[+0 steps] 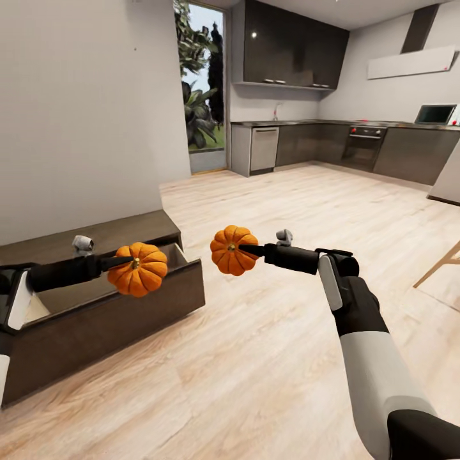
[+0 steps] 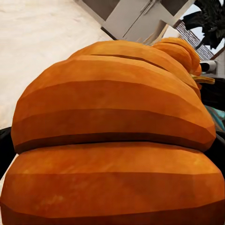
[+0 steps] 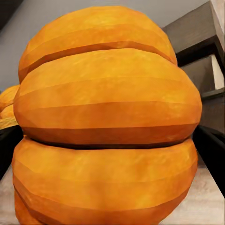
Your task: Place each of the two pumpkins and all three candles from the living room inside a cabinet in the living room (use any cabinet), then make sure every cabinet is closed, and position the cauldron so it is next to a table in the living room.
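Observation:
Each of my grippers is shut on an orange pumpkin. The left pumpkin (image 1: pixel 138 269) hangs from my left gripper (image 1: pixel 125 261) over the front edge of the open drawer of the dark-brown cabinet (image 1: pixel 108 319) at the left. The right pumpkin (image 1: pixel 231 250) is held by my right gripper (image 1: pixel 250 250) above the wooden floor, a short way right of the cabinet. Close up, the left pumpkin (image 2: pixel 112 136) and the right pumpkin (image 3: pixel 108 117) crowd the wrist views. The drawer's paler inside (image 1: pixel 70 295) shows behind the left arm. Candles and cauldron are out of view.
A grey wall (image 1: pixel 83 108) stands behind the cabinet. Open wooden floor (image 1: pixel 287 211) runs back to a dark kitchen with counters (image 1: pixel 332 140), an oven and wall cupboards. A doorway (image 1: pixel 204 83) looks out on plants. A pale chair leg (image 1: pixel 441 262) juts in at the right edge.

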{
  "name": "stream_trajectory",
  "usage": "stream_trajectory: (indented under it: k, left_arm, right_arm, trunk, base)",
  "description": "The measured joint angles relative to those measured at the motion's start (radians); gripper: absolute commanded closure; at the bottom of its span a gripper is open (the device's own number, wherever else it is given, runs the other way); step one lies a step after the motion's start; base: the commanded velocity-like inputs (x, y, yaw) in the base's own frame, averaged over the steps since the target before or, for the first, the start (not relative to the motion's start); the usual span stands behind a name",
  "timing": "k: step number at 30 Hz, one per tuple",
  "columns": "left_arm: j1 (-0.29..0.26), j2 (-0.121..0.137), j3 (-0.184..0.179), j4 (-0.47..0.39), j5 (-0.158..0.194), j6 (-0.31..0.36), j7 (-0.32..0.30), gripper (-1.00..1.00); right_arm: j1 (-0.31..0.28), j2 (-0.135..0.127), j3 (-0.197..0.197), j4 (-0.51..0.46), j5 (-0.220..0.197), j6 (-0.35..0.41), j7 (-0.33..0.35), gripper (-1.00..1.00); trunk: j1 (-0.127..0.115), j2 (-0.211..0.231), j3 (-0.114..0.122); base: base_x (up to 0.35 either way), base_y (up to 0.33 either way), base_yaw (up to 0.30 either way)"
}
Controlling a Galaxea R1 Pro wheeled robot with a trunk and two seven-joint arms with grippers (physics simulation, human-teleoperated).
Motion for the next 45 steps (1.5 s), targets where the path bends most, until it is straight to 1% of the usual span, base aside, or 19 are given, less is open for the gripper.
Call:
stream_trajectory:
  k: [13, 16, 23, 45]
  left_arm:
    - [0.000, 0.000, 0.000, 0.000, 0.002, 0.001, -0.001, 1.00]
    - [0.000, 0.000, 0.000, 0.000, 0.004, 0.002, -0.002, 1.00]
    - [0.000, 0.000, 0.000, 0.000, 0.004, 0.002, -0.001, 1.00]
    - [0.000, -0.001, 0.000, 0.000, 0.004, 0.002, -0.002, 1.00]
  right_arm:
    - [0.000, 0.000, 0.000, 0.000, -0.002, 0.001, 0.000, 1.00]
    - [0.000, 0.002, 0.000, 0.000, -0.010, 0.003, 0.001, 1.00]
    - [0.000, 0.001, 0.000, 0.000, -0.009, 0.002, 0.001, 1.00]
    - [0.000, 0.003, 0.000, 0.001, -0.010, 0.002, 0.000, 1.00]
  trunk:
    - [0.000, 0.000, 0.000]
    - [0.000, 0.000, 0.000]
    - [0.000, 0.000, 0.000]
    - [0.000, 0.000, 0.000]
  base:
    - [0.000, -0.001, 0.245]
    - [0.000, -0.052, 0.188]
    - [0.000, -0.092, 0.098]
    - [0.004, -0.093, 0.281]
